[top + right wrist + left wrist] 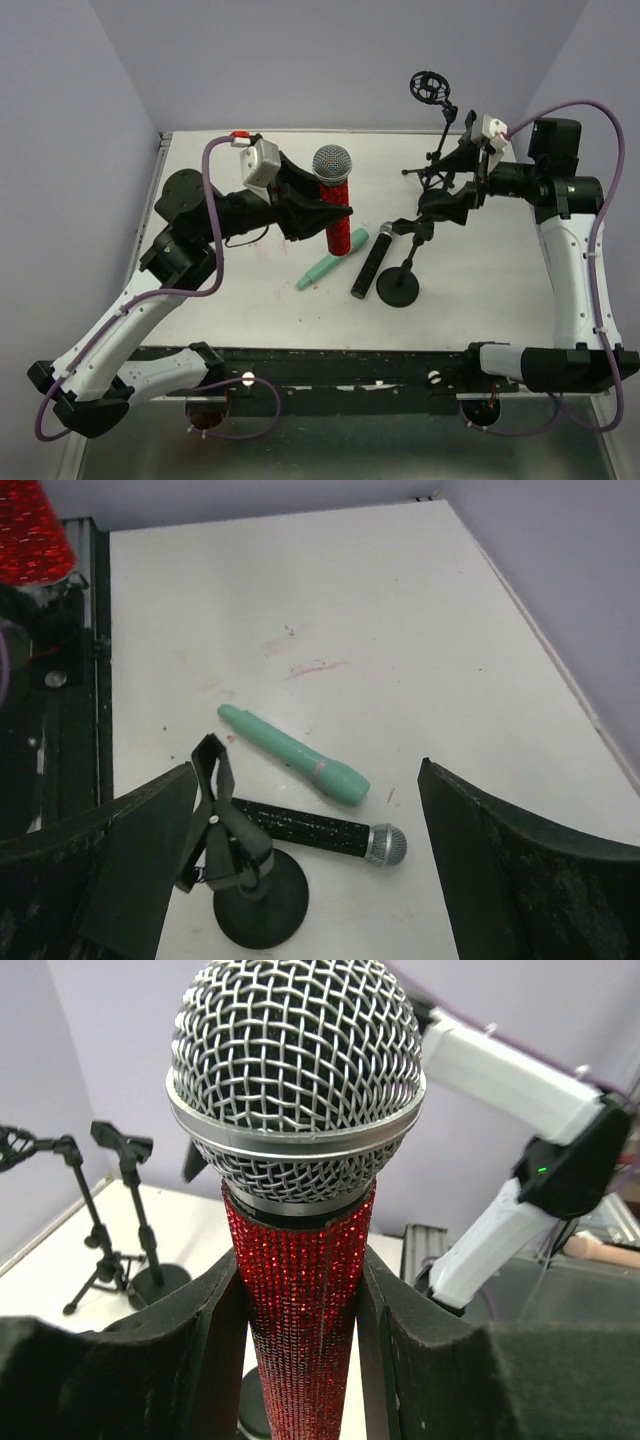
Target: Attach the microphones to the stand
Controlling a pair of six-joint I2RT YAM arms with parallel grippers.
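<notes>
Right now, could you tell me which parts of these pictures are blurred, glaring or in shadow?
Top external: soft, even light, faint shadows on the table, all sharp. Left wrist: the red microphone fills the frame, its mesh crisp, its glitter sparkling. Right wrist: mint microphone and black microphone sharp; the right claw's fingers dark and blurred.

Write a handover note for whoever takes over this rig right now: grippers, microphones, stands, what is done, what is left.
Left gripper: shut on the red microphone, held upright.
Right gripper: open, empty, over the round-base stand.
Mint-green microphone and black microphone: lying on the table beside that stand.
Done: red one picked up; none is clipped in.
Left: mount all three.
</notes>
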